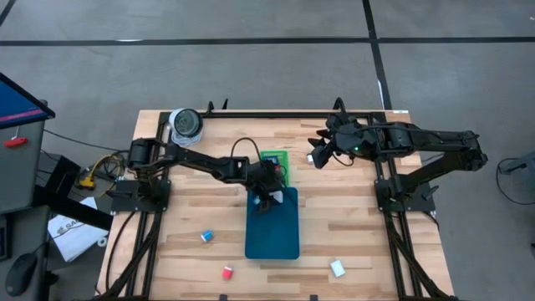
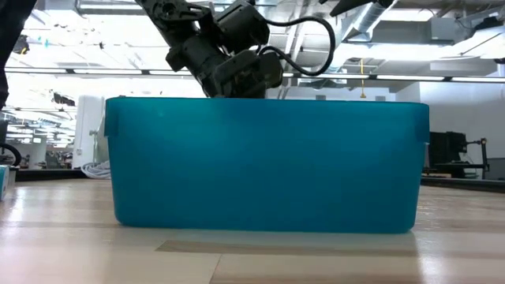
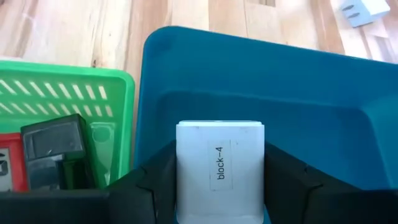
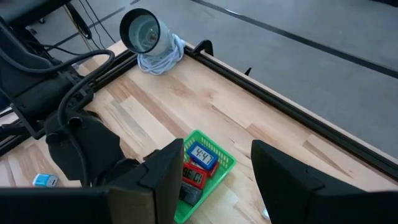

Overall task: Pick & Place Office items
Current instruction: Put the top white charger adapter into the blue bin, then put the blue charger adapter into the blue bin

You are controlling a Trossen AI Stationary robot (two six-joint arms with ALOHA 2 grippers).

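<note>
My left gripper reaches into the far end of the large teal tray and is shut on a white block labelled "block-4". Beside that end stands the small green tray, holding a black piece and a red one. My right gripper waits open near the table's far edge, right of the green tray. Loose on the table lie a blue-white piece, a red piece and a white piece. My left gripper pinches the white block between its two fingers, one on each side face. The labelled face is turned toward the wrist camera. The block is held inside the teal tray, below its rim.
A round silvery lamp-like object with a coil of white cable sits at the far left corner. Black rails run along the far edge. In the low view the teal tray's wall fills most of the picture. Bare wood lies left and right of it.
</note>
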